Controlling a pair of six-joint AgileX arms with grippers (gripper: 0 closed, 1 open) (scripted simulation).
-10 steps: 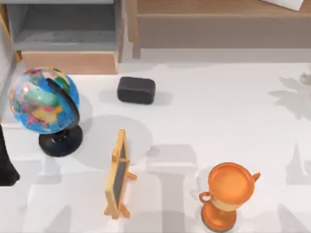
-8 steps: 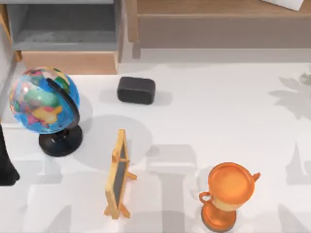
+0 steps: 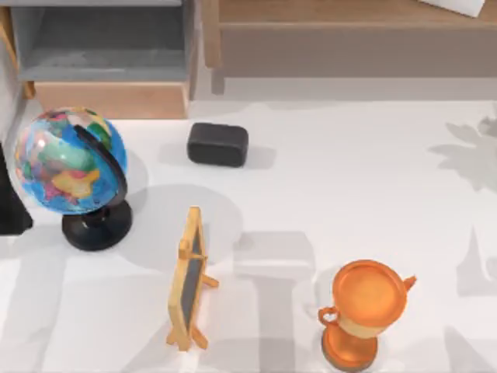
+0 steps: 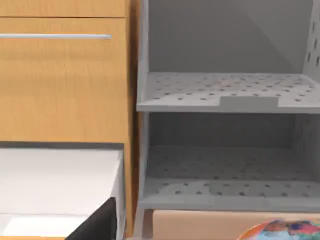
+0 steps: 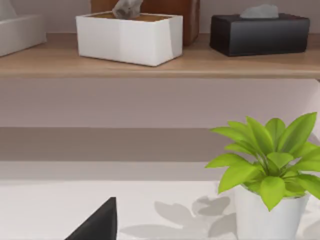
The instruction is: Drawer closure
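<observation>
The drawer [image 3: 109, 99] stands pulled out at the table's far left, its white inside exposed, left of a grey shelf unit with a light tan panel at its base. In the left wrist view the panel [image 4: 210, 226] runs under grey perforated shelves. My left arm [image 3: 11, 203] is a dark shape at the left edge, beside the globe and nearer than the drawer front, apart from it. A dark part of the left gripper [image 4: 97, 225] shows in the left wrist view. A dark part of the right gripper [image 5: 97, 222] hangs over the white table, facing a shelf.
A globe [image 3: 70, 163] on a black stand sits just in front of the grey shelf unit. A black box [image 3: 217, 144], a small easel chalkboard [image 3: 188, 278] and an orange trophy [image 3: 363, 311] stand further right. A long wooden shelf unit [image 3: 349, 39] lines the back; a potted plant [image 5: 267, 175] stands at the right.
My left arm has moved along the left edge towards the drawer, from level with the globe's base to level with the globe itself. Nothing else has moved.
</observation>
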